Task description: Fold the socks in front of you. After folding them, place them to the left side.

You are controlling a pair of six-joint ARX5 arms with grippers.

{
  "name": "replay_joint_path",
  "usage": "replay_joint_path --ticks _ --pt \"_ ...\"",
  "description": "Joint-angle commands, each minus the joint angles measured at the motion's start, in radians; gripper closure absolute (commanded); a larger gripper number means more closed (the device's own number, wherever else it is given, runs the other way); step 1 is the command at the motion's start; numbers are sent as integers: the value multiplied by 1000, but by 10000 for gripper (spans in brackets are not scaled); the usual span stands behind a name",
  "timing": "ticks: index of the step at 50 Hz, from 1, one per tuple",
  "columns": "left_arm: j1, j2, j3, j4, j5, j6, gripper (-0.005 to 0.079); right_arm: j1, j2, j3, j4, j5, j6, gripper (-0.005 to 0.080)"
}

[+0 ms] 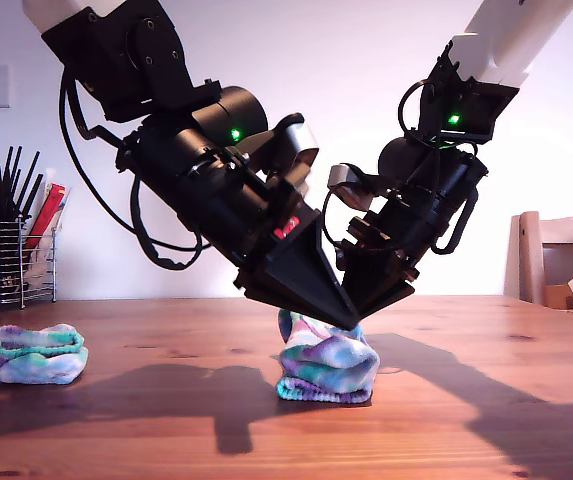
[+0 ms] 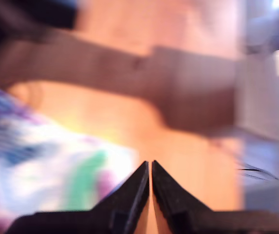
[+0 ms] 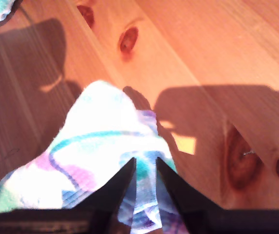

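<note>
A folded tie-dyed teal, purple and white knit sock point(image 1: 328, 366) stands bundled at the middle of the wooden table point(image 1: 486, 400); a second folded bundle of the same knit point(image 1: 35, 353) lies well apart at the exterior view's left. The second gripper point(image 3: 144, 168) pinches a fold of the middle bundle. The first gripper point(image 2: 150, 170) is clenched on nothing beside it. Risk: that narrow pinch may slip, or drag one layer, and the bundle unroll in transfer.
</note>
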Motion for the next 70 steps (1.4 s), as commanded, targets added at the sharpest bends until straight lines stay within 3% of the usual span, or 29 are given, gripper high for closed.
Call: replay_joint_path --ticks 1,13,35,70 --pt "15 -2 -3 26 -27 0 761 -1 -1 -3 1 -1 -2 633" --pt "33 3 -4 56 -74 1 761 1 -1 -3 26 3 -3 433" --pt "33 78 -4 123 -107 11 761 2 5 -3 71 2 -11 434" --pt "32 156 -4 82 -101 21 761 0 106 -3 48 -18 -28 435"
